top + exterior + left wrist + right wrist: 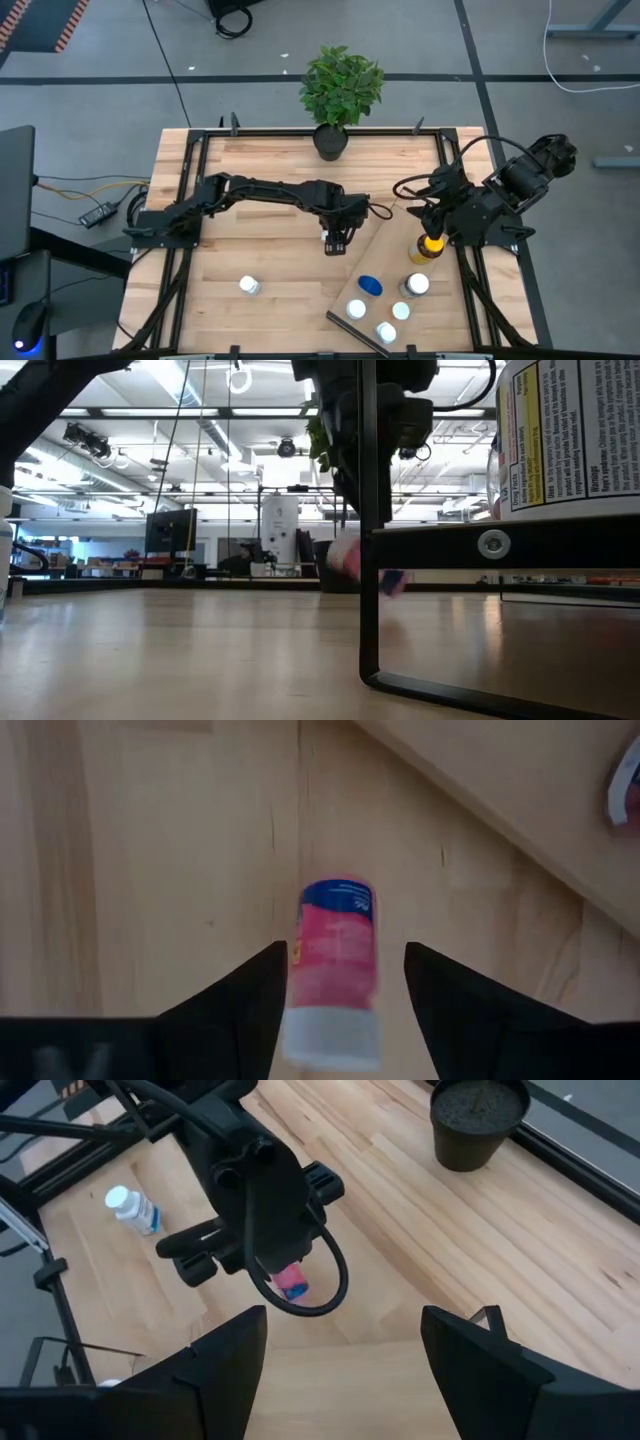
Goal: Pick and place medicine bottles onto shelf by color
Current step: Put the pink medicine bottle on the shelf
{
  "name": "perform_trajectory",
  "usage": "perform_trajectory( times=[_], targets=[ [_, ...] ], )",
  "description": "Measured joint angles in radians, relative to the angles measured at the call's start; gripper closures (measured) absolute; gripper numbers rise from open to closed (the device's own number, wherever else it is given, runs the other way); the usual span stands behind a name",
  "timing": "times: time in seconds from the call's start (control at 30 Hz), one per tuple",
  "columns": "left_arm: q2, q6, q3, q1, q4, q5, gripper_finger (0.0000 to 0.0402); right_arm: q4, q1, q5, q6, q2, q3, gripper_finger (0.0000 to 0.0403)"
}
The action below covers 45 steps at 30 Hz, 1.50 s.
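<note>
High view: left gripper [337,243] mid-table beside shelf [395,250] edge; bare planks left of it give swing room. Right gripper [432,228] hovers over shelf, jaws spread, empty.

Left wrist view: pink-labelled medicine bottle [335,970] lies between parted fingers [245,995], grip not visibly closed. Best: centre on bottle body, clamp squarely.

Right wrist view: bottle beneath left gripper, just off shelf.

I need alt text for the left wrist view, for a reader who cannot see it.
A pink-labelled bottle with a white cap lies between the left gripper's two open dark fingers, over the wood tabletop. The edge of the shelf crosses the upper right.
</note>
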Motion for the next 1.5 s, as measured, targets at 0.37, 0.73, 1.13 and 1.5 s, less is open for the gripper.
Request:
perform_trajectory(
  times=[0.37, 0.73, 1.13, 1.5],
  targets=[
    [-0.013, -0.027, 0.001, 0.021, -0.092, 0.000, 0.0165, -0.001, 0.000, -0.006, -0.014, -0.001, 0.000, 0.0131],
    [-0.244, 0.029, 0.001, 0.041, -0.185, -0.001, 0.0185, 0.010, -0.110, -0.100, -0.159, 0.045, 0.000, 0.0131],
    [-0.558, -0.045, 0.000, 0.039, -0.224, -0.102, 0.0215, 0.334, -0.434, -0.545, -0.616, 0.331, 0.000, 0.0131],
    [-0.743, -0.166, 0.001, 0.014, -0.144, -0.217, 0.0218, 0.473, -0.531, -0.719, -0.878, 0.656, 0.000, 0.0131]
  ],
)
